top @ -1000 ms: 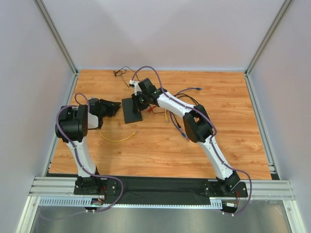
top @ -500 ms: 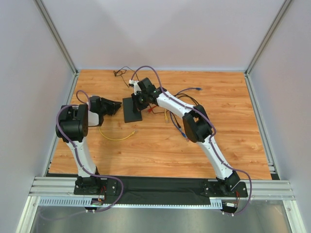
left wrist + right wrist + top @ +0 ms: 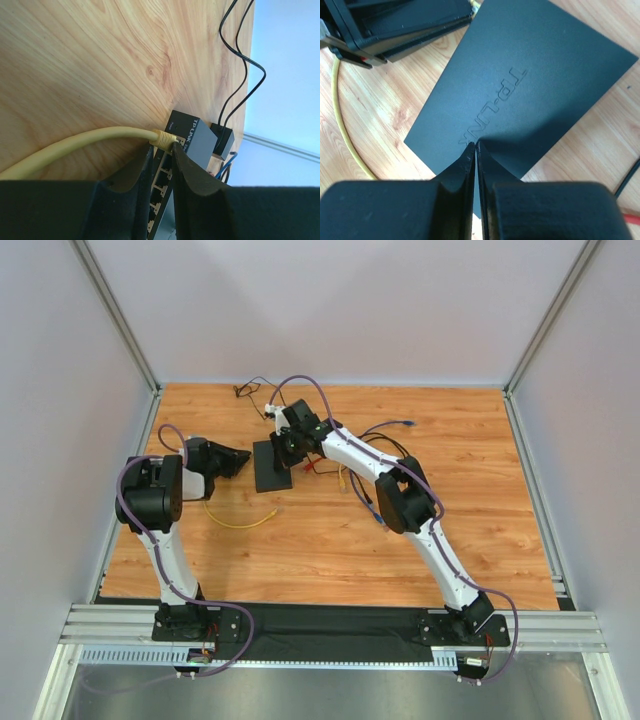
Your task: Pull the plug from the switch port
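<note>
The switch [image 3: 271,465] is a flat black box lying mid-table; its top reads TP-LINK in the right wrist view [image 3: 530,85]. In the left wrist view its port row [image 3: 161,180] faces me, and a yellow plug [image 3: 165,139] on a yellow cable [image 3: 75,145] sits in the end port. My left gripper [image 3: 163,149] has its fingertips on either side of that plug. My right gripper [image 3: 476,145] is shut, its tips resting on the switch's top near the logo. The left gripper also shows in the right wrist view [image 3: 400,25].
The yellow cable loops over the table in front of the switch [image 3: 240,526]. A small black adapter [image 3: 224,140] on a thin black wire lies behind the switch. More loose cables [image 3: 350,475], one with a blue end [image 3: 400,424], lie right of it. Walls enclose the table.
My left gripper has edged a little right, towards the switch's port edge. The right arm has stayed put, but the switch has turned slightly.
</note>
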{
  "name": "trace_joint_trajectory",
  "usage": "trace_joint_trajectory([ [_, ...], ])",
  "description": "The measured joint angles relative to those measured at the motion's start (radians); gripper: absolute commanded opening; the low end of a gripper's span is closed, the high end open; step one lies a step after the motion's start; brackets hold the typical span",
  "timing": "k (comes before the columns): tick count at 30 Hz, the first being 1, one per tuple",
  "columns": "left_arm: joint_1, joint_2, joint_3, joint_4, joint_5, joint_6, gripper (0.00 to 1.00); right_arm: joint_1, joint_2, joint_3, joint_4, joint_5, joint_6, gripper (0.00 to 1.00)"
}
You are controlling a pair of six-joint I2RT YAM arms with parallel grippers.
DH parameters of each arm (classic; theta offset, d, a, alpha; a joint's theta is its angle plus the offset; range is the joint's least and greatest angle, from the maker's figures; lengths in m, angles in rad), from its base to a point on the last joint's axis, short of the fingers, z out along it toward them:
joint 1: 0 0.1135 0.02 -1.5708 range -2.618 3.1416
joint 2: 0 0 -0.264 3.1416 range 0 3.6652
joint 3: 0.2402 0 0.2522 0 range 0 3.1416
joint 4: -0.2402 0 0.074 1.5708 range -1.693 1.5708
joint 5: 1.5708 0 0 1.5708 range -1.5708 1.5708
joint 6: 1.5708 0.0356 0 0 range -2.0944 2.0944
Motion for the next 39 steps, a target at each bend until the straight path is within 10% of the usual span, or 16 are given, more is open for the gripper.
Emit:
trace_joint_trajectory([
  [9,-0.004,0.0,-0.066,0.142,-0.008,-0.014,0.44,-0.001,0.01,0.013,0.001,0.0,0.01,0.05],
  [39,-0.09,0.053,-0.199,0.444,-0.246,-0.27,0.45,-0.074,0.029,0.051,-0.05,-0.094,-0.082,0.05],
])
